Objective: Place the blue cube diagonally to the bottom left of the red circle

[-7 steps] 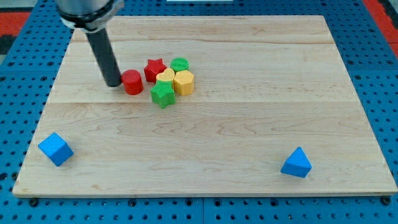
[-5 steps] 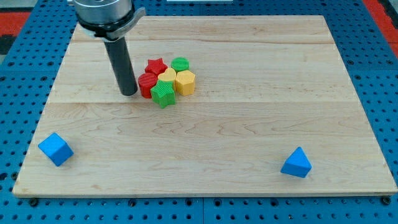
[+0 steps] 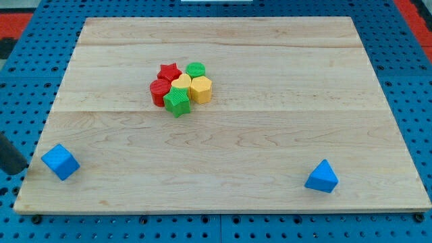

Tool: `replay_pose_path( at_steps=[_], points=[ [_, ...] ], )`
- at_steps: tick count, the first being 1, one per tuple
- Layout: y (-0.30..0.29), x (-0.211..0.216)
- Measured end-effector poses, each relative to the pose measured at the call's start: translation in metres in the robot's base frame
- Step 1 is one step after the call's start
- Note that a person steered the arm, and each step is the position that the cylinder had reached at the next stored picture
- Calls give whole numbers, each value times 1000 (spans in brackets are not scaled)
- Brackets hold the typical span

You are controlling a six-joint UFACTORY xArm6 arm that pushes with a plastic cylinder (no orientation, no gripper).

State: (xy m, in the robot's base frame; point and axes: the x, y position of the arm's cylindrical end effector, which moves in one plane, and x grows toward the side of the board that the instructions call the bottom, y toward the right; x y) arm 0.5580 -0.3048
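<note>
- The blue cube sits near the bottom-left corner of the wooden board, one corner pointing toward the view's bottom.
- My tip shows at the view's left edge as a short dark stub, just off the board and just left of the blue cube; whether it touches the cube cannot be told.
- There are no jaws on this arm, only the rod, so nothing is being pinched.
- The red circle is at the left side of a tight cluster above the board's middle, well apart from the blue cube.
- Packed against it are a red star above, a green star to its lower right, a yellow block whose shape is mostly hidden, a yellow hexagon and a green round block at the top right.
- A blue triangle block lies alone near the bottom-right corner.
- The stretch of board between the blue cube and the red circle holds no other block.
- Under the board is a blue pegboard with rows of holes.
- No writing or label can be read.
</note>
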Motion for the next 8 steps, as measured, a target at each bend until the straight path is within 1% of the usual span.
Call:
replay_pose_path(
  at_steps=[1, 2, 3, 4, 5, 6, 8],
  points=[
    [1, 1],
    [45, 3],
    [103, 3],
    [119, 3],
    [136, 11],
    [123, -8],
    [159, -40]
  ],
)
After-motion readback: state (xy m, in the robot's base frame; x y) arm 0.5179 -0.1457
